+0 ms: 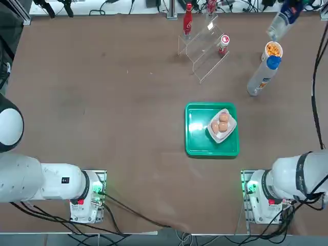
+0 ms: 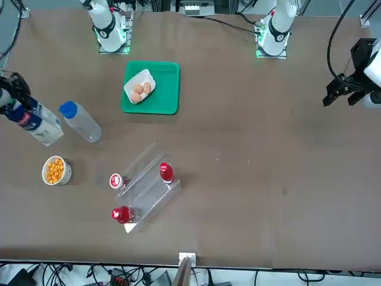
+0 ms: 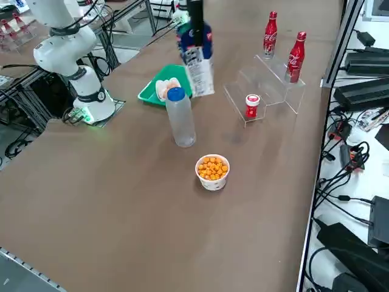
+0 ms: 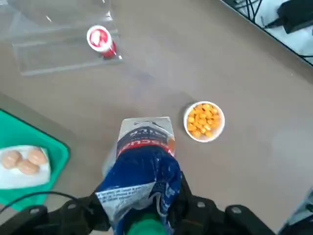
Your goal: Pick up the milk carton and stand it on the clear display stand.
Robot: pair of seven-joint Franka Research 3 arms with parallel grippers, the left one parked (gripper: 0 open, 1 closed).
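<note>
The milk carton (image 3: pixel 196 58), white below and dark blue at the top, hangs tilted in the air with my right gripper (image 3: pixel 194 21) shut on its top end. In the right wrist view the carton (image 4: pixel 144 166) sits between the dark fingers (image 4: pixel 193 208), white base pointing down at the table. It hovers over the table's far right, above the blue-capped bottle (image 3: pixel 180 118). The clear display stand (image 1: pixel 205 48) stands apart from it, to the left, at the far edge. In the front view the carton (image 2: pixel 37 124) is held at the left edge.
On or beside the stand (image 3: pixel 267 82) are two red cola bottles (image 3: pixel 296 56) and a small red can (image 3: pixel 251 105). A cup of orange snacks (image 1: pixel 273 49) sits near the bottle (image 1: pixel 263 76). The green tray (image 1: pixel 197 148) with eggs (image 1: pixel 223 123) lies mid-table.
</note>
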